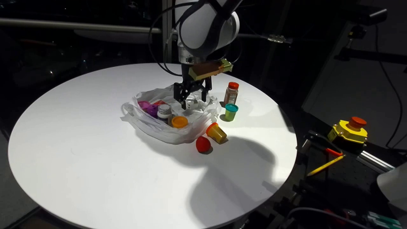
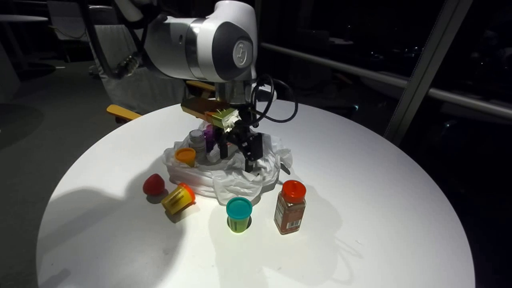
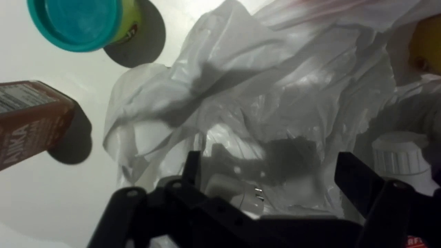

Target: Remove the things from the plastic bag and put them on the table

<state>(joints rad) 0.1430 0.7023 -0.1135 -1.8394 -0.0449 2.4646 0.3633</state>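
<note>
Note the black two-fingered hand (image 3: pixel 268 160), spread wide, empty. Find the likely target below, off-centre in the gap: a pale rounded object (image 3: pixel 237 193) inside the crumpled whitish plastic bag (image 1: pixel 171 135), long axis partly hidden.

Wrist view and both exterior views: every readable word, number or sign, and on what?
"AJIKA": spice bottle; smaller print and barcode illegible.
"RF", partial: red packet.
Too blurred or small: marks on teal-lidded tub, yellow tub, orange tub.
Round emblem on robot arm: no readable letters.
</note>
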